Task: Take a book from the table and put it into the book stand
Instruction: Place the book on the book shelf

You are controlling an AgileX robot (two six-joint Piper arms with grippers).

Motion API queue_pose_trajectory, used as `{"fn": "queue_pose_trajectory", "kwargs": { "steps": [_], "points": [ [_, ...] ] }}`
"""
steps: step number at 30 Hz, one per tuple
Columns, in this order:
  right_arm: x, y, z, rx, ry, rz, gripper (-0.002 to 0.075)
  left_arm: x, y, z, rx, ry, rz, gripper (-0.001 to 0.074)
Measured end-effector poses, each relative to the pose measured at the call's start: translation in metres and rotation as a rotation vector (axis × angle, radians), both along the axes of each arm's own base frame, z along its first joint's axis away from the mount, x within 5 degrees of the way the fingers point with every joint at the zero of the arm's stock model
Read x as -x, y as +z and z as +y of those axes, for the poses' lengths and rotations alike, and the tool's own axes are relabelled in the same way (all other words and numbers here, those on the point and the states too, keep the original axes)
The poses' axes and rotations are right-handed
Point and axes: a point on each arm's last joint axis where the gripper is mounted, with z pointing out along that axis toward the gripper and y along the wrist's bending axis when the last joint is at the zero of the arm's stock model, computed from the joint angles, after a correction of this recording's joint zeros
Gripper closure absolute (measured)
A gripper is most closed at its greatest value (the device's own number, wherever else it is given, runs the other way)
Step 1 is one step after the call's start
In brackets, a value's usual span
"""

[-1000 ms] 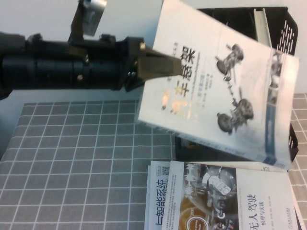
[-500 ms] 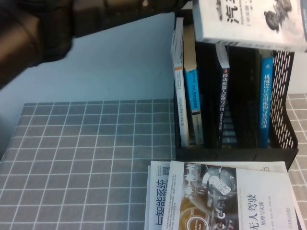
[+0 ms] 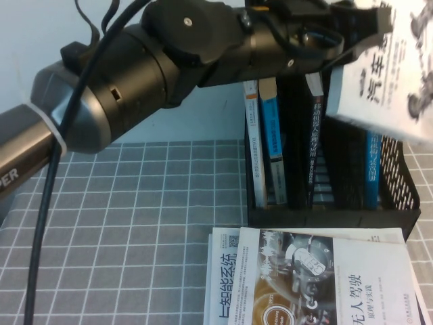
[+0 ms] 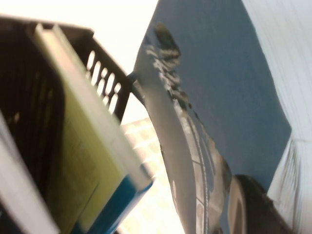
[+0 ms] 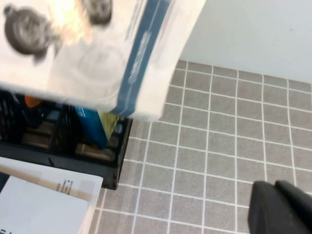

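Observation:
My left gripper (image 3: 357,28) is shut on the white book (image 3: 387,76) with black title characters and suspension drawings. It holds the book tilted in the air over the right slots of the black book stand (image 3: 400,198). In the left wrist view one dark finger (image 4: 253,207) presses on the book (image 4: 175,146), next to the stand's perforated wall (image 4: 105,85). In the right wrist view the book (image 5: 92,48) hangs over the stand (image 5: 114,161), and my right gripper (image 5: 282,209) is shut and empty, high over the grid-cloth table (image 5: 219,126).
Several upright books (image 3: 270,142) fill the stand's left and middle slots. A brown-gold cover book (image 3: 304,284) lies on a white book with blue characters (image 3: 226,284) at the table's front. The left arm (image 3: 155,61) spans the upper view. Bare grid cloth (image 3: 122,223) lies on the left.
The left arm has lifted the book from in front of the stand and carried it right, above the stand's right slots. The arm now fills the top of the high view.

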Motion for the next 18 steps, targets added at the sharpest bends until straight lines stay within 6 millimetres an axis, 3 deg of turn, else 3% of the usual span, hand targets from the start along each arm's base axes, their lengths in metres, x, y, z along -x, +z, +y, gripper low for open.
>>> {"fn": "queue_pose_trajectory", "kwargs": {
  "steps": [11, 18],
  "points": [
    [0.002, -0.002, 0.001, -0.006, 0.006, 0.028, 0.0730, -0.003, -0.023, 0.012, -0.281, 0.097, 0.101, 0.0624],
    [0.004, -0.004, 0.004, -0.041, 0.020, 0.063, 0.0730, 0.000, -0.018, 0.011, -0.294, 0.155, 0.136, 0.0624]
  ]
}}
